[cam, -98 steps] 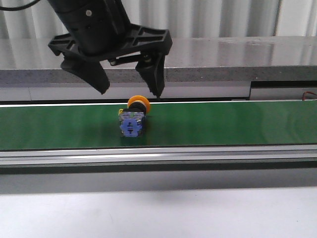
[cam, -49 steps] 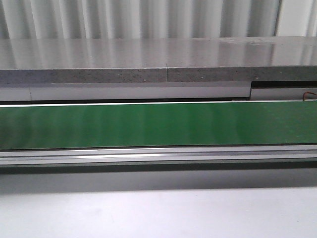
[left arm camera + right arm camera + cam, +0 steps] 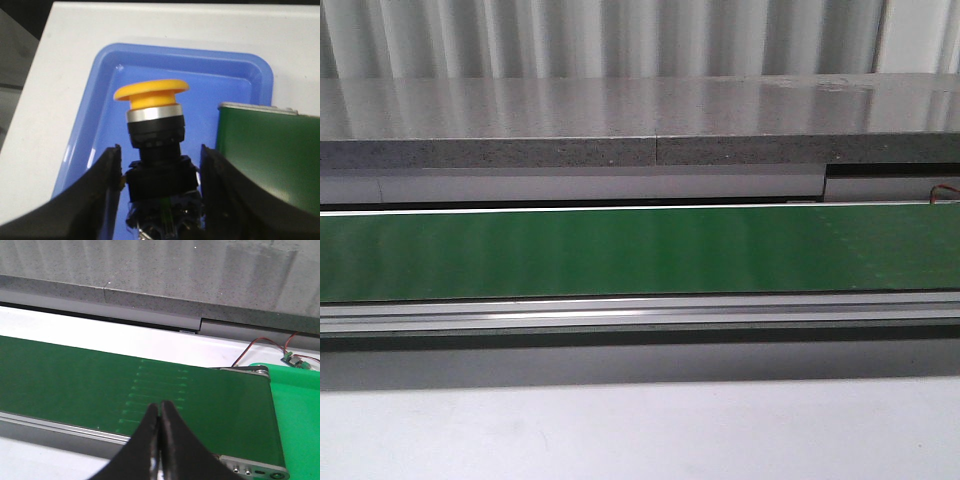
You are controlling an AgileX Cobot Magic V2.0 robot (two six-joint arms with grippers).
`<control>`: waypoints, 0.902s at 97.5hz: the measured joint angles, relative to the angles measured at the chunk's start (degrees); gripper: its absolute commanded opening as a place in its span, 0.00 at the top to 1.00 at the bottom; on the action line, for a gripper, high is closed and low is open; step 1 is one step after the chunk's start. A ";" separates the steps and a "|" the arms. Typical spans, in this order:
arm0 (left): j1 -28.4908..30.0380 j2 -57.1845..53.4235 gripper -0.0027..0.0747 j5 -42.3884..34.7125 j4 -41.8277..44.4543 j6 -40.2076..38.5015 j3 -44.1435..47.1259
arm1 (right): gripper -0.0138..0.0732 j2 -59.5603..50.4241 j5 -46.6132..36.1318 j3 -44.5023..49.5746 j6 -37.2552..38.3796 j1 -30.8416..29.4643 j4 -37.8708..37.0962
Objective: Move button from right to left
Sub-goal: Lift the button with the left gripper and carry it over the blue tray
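In the left wrist view the button (image 3: 152, 95), with its orange cap up and a dark body below, sits between the black fingers of my left gripper (image 3: 159, 150). The jaws stand close on both sides of its body and hold it over a blue tray (image 3: 100, 100). My right gripper (image 3: 160, 405) is shut and empty, its fingertips pressed together above the green conveyor belt (image 3: 75, 375). The front view shows only the bare belt (image 3: 640, 250); neither gripper nor the button shows there.
The blue tray lies on a white surface (image 3: 65, 60) beside the belt's end (image 3: 265, 150). A green tray (image 3: 300, 405) and a small circuit board with wires (image 3: 295, 360) sit at the belt's other end. A grey ledge (image 3: 640, 130) runs behind the belt.
One second ago a gripper hung open over the button on the belt in the front view. Both left that view by half a second ago; the belt has stayed bare since.
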 measured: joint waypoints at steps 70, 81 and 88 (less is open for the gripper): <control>6.01 21.04 0.99 -10.40 -3.13 7.08 0.00 | 0.92 0.00 0.00 0.00 0.00 0.00 0.00; 6.01 23.84 0.99 -10.77 -5.05 9.04 0.00 | 0.92 0.00 0.00 0.00 0.00 0.00 0.00; 6.01 25.35 0.99 -10.77 -5.76 9.46 0.00 | 0.92 0.00 0.00 0.00 0.00 0.00 0.00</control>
